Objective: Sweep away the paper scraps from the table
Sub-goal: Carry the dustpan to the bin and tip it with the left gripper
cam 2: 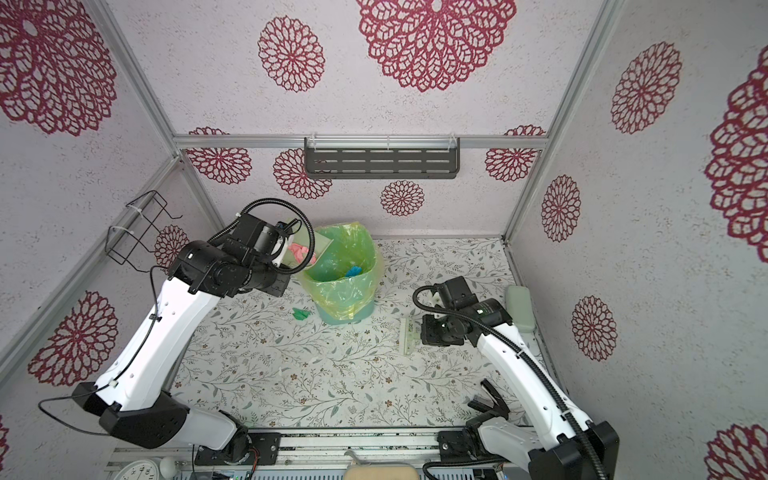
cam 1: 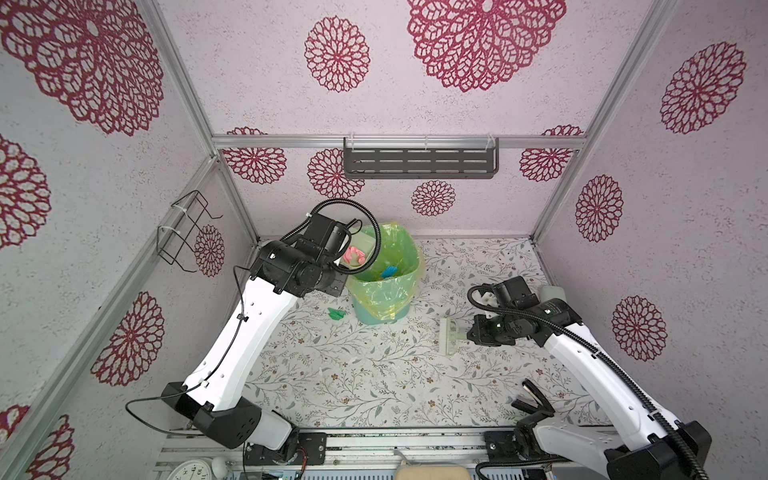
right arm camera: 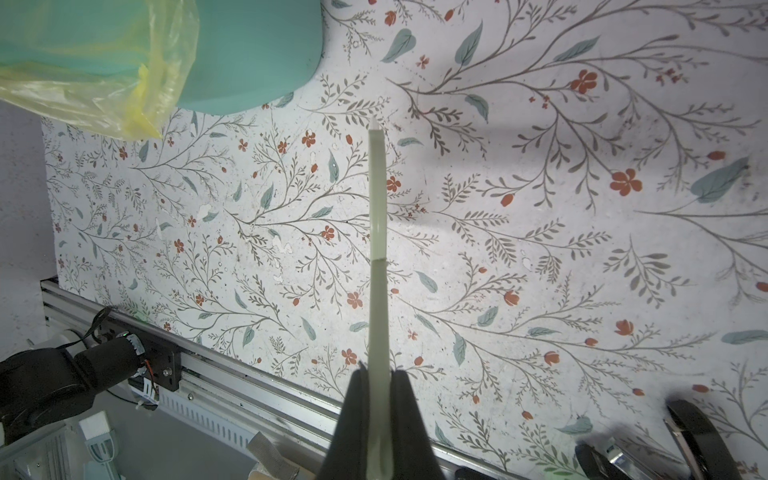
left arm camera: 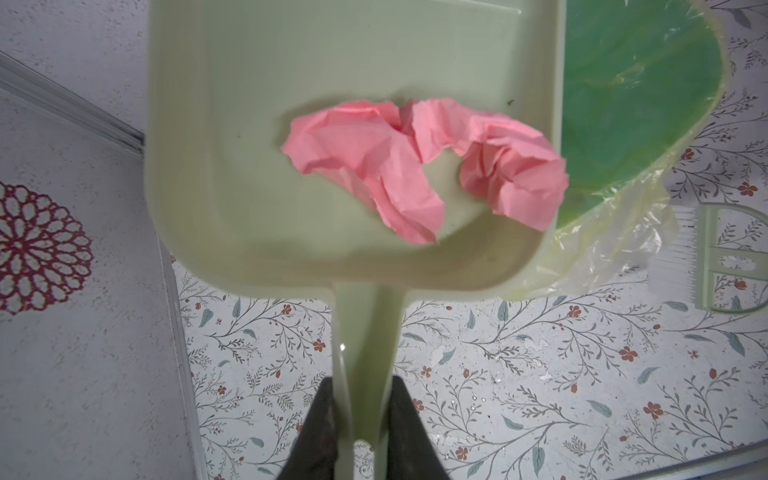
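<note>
My left gripper [left arm camera: 361,386] is shut on the handle of a pale green dustpan [left arm camera: 332,83], held tilted over the rim of the bin [cam 1: 382,303]. Two crumpled pink paper scraps [left arm camera: 374,166] lie in the pan, one [left arm camera: 511,174] at its side edge over the bin mouth. Blue scraps [cam 1: 389,272] lie inside the bin. One green scrap [cam 1: 336,313] [cam 2: 301,313] rests on the table [cam 1: 374,386] left of the bin. My right gripper [right arm camera: 376,374] is shut on the handle of a pale brush [cam 1: 451,336], held low over the table right of the bin.
The teal bin has a yellow-green liner [cam 2: 332,291]. A pale green block [cam 1: 555,295] lies by the right wall and a black stapler-like thing [cam 1: 534,399] near the right arm's base. A wire rack [cam 1: 183,232] and a grey shelf [cam 1: 419,162] hang on the walls.
</note>
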